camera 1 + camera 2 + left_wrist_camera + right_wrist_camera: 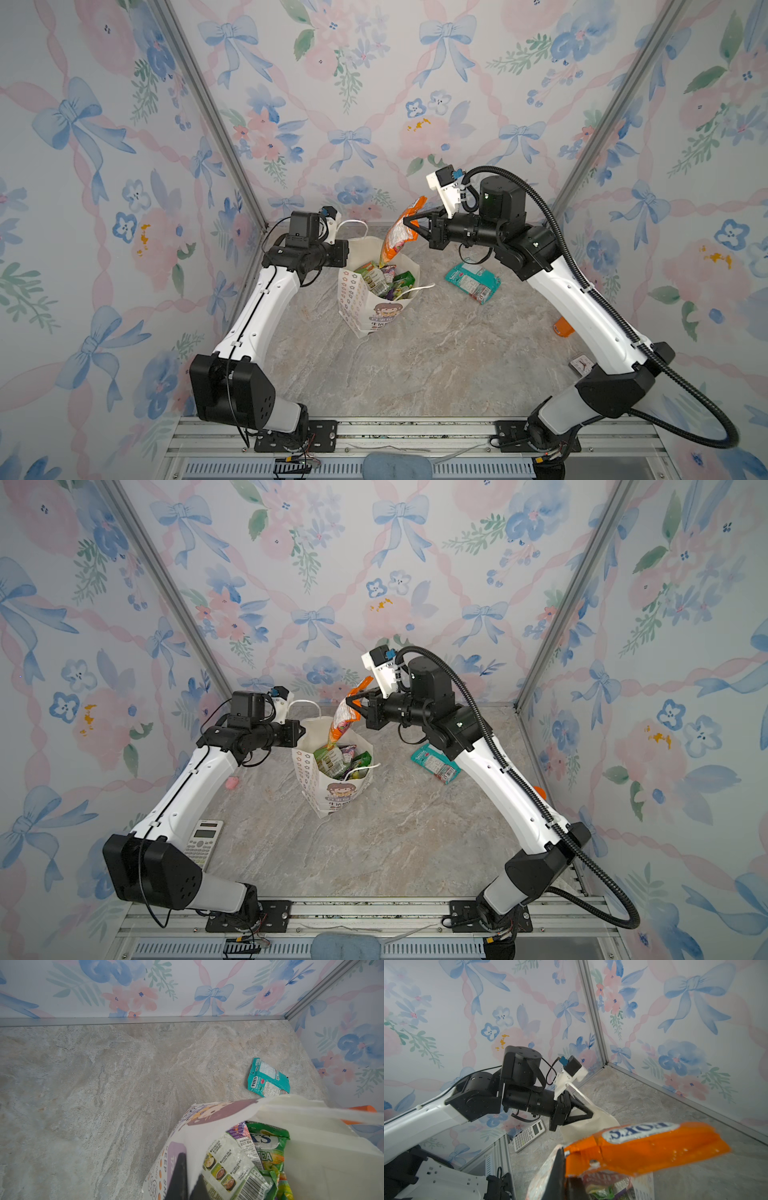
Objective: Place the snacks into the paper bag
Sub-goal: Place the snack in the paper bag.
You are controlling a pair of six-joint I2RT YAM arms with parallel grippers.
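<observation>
Fingers (417, 227) of the right gripper (409, 223) are clamped together on the upper part of the orange pouch (397, 241). It hangs upright over the bag (365, 309), its lower end dipping into the mouth among the pouches (380, 276) already inside. Left gripper (588, 1114) is pinched shut on the bag's rim; its wrist view shows one finger (180, 1176) outside the wall and one inside, so the mouth is held open.

By its look the orange pouch is light, thin glossy film: limp, slippery, and bowing a little below the grip. Its flat upper band is probably the best hold, since the belly would slide and bulge between the pads. Let go, it should drop by its own weight, though it may catch on the pouches standing up in the bag. Nothing about it looks fragile.

Being paper, the bag is light and likely to tip or fold if nudged, so the rim hold matters.

One teal pouch (471, 282) lies flat on the table (415, 365), near the right arm and well apart from the bag. It offers little edge to get under, and its creased, slightly lifted corner (252, 1075) looks the likeliest place to pinch
</observation>
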